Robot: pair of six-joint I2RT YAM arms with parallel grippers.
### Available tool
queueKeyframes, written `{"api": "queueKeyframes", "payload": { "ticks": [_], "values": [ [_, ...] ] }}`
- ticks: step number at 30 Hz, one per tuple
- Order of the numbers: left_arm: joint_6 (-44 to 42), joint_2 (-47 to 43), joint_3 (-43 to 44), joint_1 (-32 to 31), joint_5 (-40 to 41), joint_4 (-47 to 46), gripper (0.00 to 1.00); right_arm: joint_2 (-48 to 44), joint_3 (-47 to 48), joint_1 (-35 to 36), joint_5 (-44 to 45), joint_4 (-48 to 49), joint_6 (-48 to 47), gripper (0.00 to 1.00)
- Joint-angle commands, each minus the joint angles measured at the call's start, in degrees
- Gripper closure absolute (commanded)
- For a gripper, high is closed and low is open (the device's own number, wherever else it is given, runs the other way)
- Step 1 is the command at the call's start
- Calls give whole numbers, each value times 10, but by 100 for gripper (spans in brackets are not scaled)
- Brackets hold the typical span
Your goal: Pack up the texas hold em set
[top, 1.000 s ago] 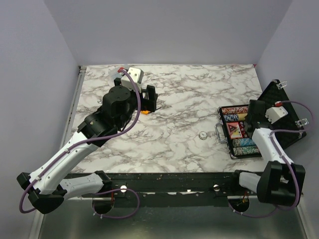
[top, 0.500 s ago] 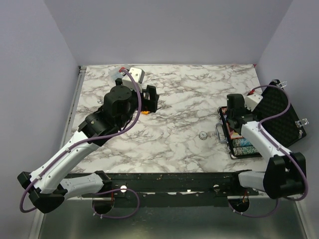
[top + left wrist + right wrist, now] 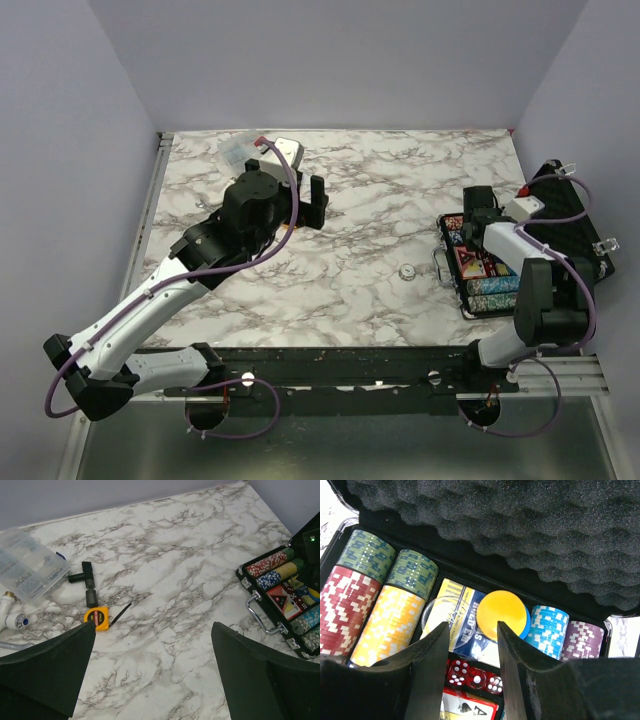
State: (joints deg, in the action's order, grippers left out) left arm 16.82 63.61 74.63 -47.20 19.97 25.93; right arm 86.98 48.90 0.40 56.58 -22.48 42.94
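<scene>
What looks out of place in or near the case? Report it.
The yellow disc leans loose on the card box, overlapping a blue disc, in no slot. A small round piece sits alone on the table, outside the case.

You can count one black briefcase (image 3: 520, 520), one orange tape measure (image 3: 96, 618), one clear compartment box (image 3: 27, 565) and one black pipe piece (image 3: 86, 581) on the table (image 3: 175, 540). Inside the briefcase you see two green chip rows (image 3: 367, 555), one yellow disc (image 3: 501, 609) and one blue disc (image 3: 526, 622).
</scene>
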Motion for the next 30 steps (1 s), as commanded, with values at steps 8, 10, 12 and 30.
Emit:
{"api": "queueKeyframes", "payload": {
  "ticks": [8, 10, 12, 30],
  "values": [
    [-8, 20, 20, -23, 13, 10, 2, 35, 12, -33, 42, -10, 37, 55],
    [-11, 20, 18, -26, 16, 8, 1, 36, 12, -39, 40, -4, 32, 54],
    [-12, 20, 18, -28, 21, 8, 1, 35, 14, -45, 34, 3, 23, 53],
    [-18, 5, 20, -32, 28, 7, 2, 79, 19, -58, 23, 5, 18, 48]
  ]
}}
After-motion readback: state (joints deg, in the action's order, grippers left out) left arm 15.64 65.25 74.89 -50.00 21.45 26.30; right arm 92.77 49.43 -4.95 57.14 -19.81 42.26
